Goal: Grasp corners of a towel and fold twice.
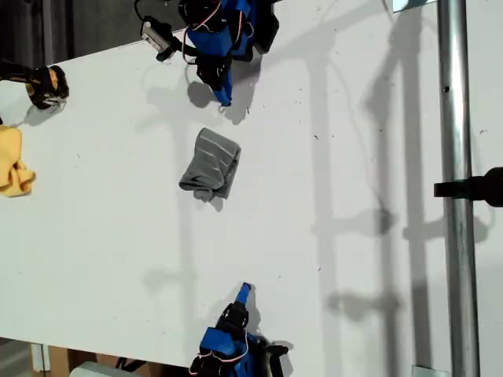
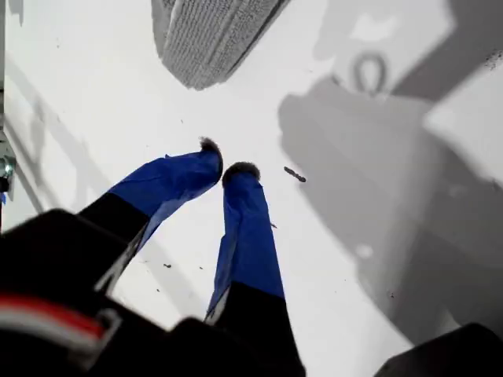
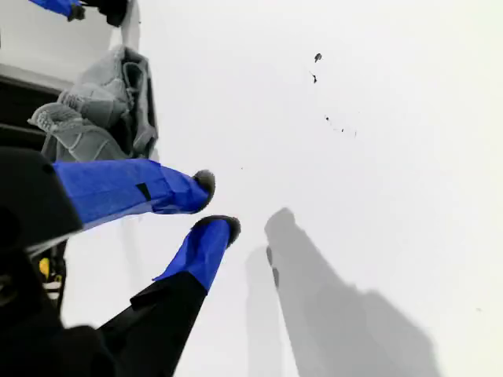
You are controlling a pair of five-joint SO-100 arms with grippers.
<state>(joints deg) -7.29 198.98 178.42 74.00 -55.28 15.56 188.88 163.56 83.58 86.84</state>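
The towel [image 1: 211, 165] lies bunched in the middle of the table [image 1: 354, 275], nowhere near flat. It is a grey lump, smoother at the end nearer the exterior view's top and crumpled at the end nearer its bottom. No corner stands out clearly from the heap.

My first gripper [image 1: 224, 98] hangs over the table near the exterior view's top edge, close to the towel but not touching it. In the first wrist view its blue fingers [image 2: 244, 220] are drawn together until the tips all but meet [image 2: 224, 166]. Nothing is between them, and the towel's striped edge [image 2: 212, 35] lies just ahead on the table.

My second gripper [image 1: 245, 290] sits at the exterior view's bottom edge, well apart from the towel. Its own camera shows the jaws a little way open [image 3: 216, 206], with bare table in the gap and nothing held. The towel's rumpled end [image 3: 94, 110] is beyond them.

A yellow cloth [image 1: 12, 161] lies at the exterior view's left edge, far from both grippers.
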